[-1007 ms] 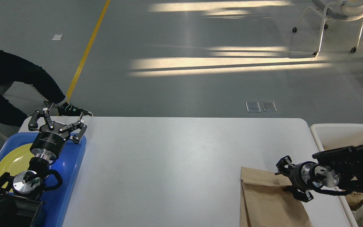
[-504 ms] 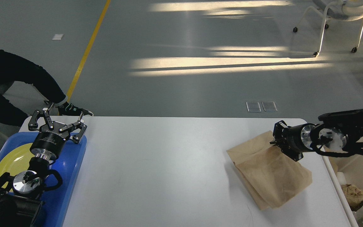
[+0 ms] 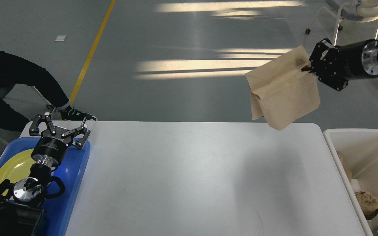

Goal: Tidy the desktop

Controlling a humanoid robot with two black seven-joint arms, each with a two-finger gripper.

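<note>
Currently R end effector [image 3: 308, 68] at approx 2 o'clock, raised above the desk [image 3: 189, 177], clenched on top edge of brown paper bag [image 3: 282, 90]; bag hangs clear of the surface. L end effector [image 3: 58, 126] at 9 o'clock, fingers spread, grasping nothing, over blue tray [image 3: 72, 183] w/ yellow plate [image 3: 13, 167]. White bin [image 3: 356, 134] just beside desk's R edge.
</note>
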